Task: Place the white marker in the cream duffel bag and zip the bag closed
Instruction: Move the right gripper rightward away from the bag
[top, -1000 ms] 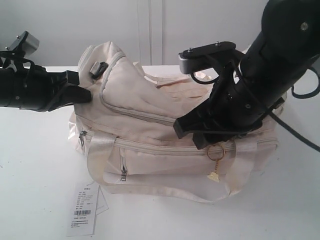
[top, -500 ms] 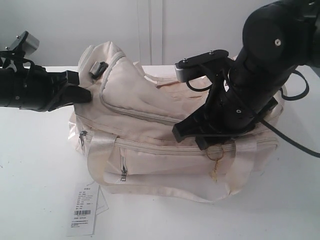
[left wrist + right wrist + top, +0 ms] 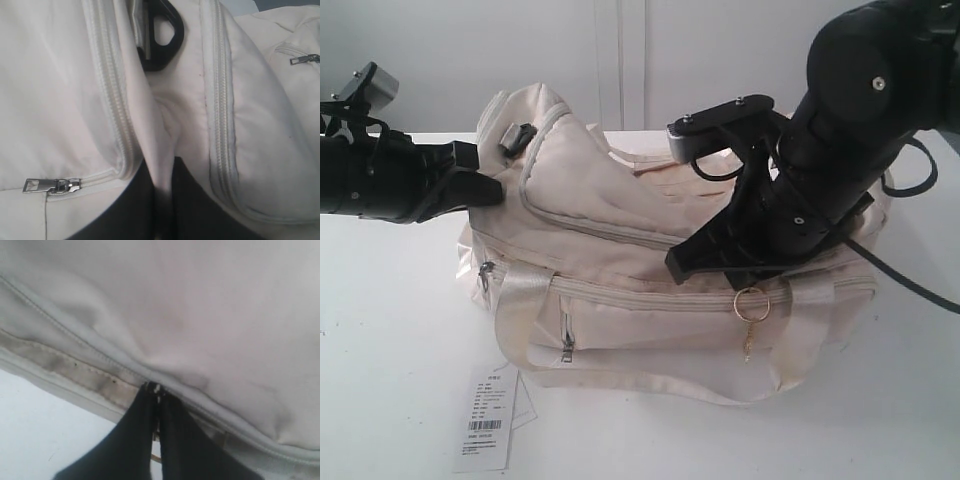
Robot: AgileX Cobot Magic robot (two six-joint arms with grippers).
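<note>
**A:** What am I looking at, biggest thing first?

**B:** The white tabletop carries everything. On it lies the cream duffel bag, long side toward the exterior camera, so its top zipper runs across between my two arms.

**A:** Why is the flap up?

**B:** The curved top flap stands raised at the left end, so the mouth there is not yet zipped. My left gripper is at that end. In its wrist view the fingers pinch a fold of the bag's fabric. I judge that grip is there as an anchor, so the bag doesn't slide when the zipper gets pulled.

**A:** And the right arm?

**B:** The right gripper comes down on the bag's front top edge. Its fingers are pressed together right at the zipper line. Between the tips there is a glint of metal, which I take for the zipper pull. The gold ring charm hangs free just below.

**A:** Where's the white marker?

**B:** I can't see it in any view. I judge it's already inside the bag, under the flap, but nothing here confirms that. The paper tag lying in front of the bag isn't it.
</note>
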